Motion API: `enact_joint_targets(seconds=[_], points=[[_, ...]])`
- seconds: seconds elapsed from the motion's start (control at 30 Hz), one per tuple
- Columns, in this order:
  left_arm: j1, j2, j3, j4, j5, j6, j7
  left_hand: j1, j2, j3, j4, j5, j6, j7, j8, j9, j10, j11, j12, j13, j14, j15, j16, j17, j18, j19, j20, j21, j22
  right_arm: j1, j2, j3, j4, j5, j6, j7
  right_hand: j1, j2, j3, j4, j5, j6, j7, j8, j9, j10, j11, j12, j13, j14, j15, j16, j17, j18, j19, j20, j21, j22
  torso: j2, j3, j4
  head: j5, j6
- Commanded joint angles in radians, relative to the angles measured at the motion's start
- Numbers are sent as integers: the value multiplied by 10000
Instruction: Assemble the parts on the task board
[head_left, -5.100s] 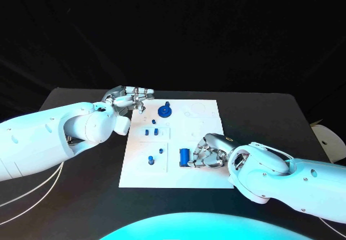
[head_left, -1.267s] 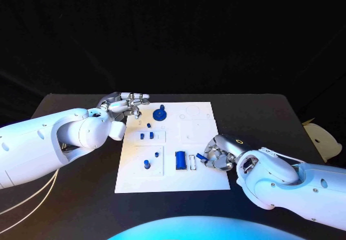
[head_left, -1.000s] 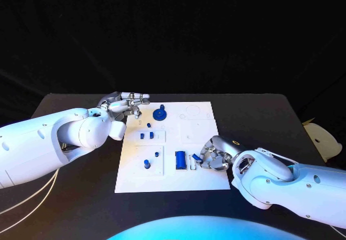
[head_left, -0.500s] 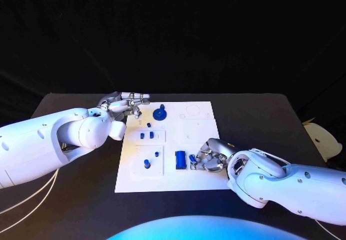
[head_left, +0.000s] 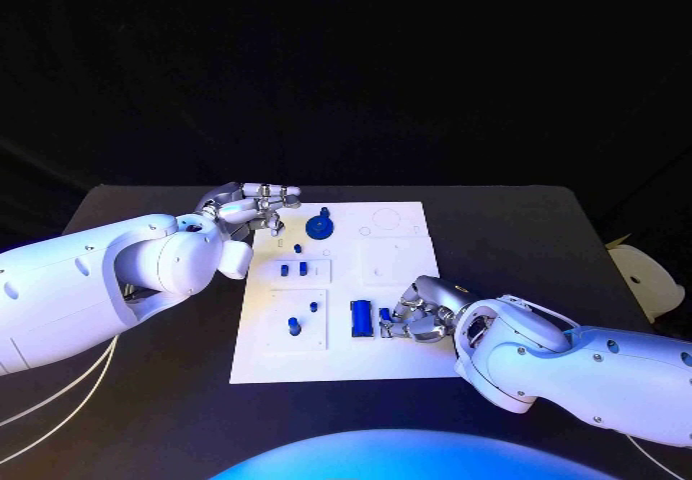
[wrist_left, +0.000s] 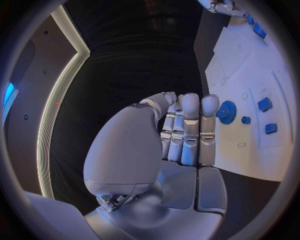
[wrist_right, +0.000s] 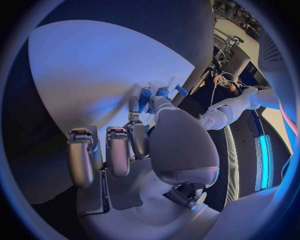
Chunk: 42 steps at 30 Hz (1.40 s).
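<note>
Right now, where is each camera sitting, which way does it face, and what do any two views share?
Head view: on the robot's head, looking down at the task board; both arms enter.
Left wrist view: behind the left hand, facing the board's gear.
Right wrist view: behind the right hand, facing its blue part.
Shared: the gear appears in the head and left wrist views.

Black table (head_left: 548, 240); pale object (head_left: 646, 280) at right edge.
</note>
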Motion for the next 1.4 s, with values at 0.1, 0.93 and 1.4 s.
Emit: enact_joint_targets(seconds=[0.1, 0.93, 1.4], points=[[7, 9, 7, 30, 43, 202, 9, 24, 107, -62, -22, 38, 9, -17, 64, -14, -57, 8, 31, 17, -67, -28, -31, -15, 155, 24, 32, -47, -8, -22, 29, -15, -2, -62, 297, -24, -276, 23, -186, 4, -28, -17, 75, 12, 35, 127, -25, 69, 615, 841, -54, 25, 1798, -79, 922, -42, -68, 2547, -1, -4, -4, -21, -6], [8, -11, 5, 21, 41, 227, -24, 26, 104, -72, -29, 35, 2, -11, 67, -18, -71, 13, 43, 17, -73, -28, -38, -31, 158, 19, 29, -67, -24, -22, -234, -14, 224, -530, 199, 148, -682, 290, -1154, -87, -2394, -44, 74, 49, 192, 139, -16, 88, 677, 841, -45, 17, 1794, -73, 910, -29, -94, 2539, -6, 1, 1, -15, -27], [7, -3, 1, -7, 41, 242, -31, 26, 104, -72, -29, 35, 2, -11, 67, -18, -71, 13, 43, 17, -73, -28, -38, -31, 158, 19, 29, -67, -24, -22, -476, -12, 355, -640, 459, 351, -144, 297, -1235, -195, -2583, -62, 75, 52, 230, 136, -19, 90, 694, 842, -49, 17, 1798, -73, 910, -35, -93, 2540, -2, 3, 1, -11, -17]])
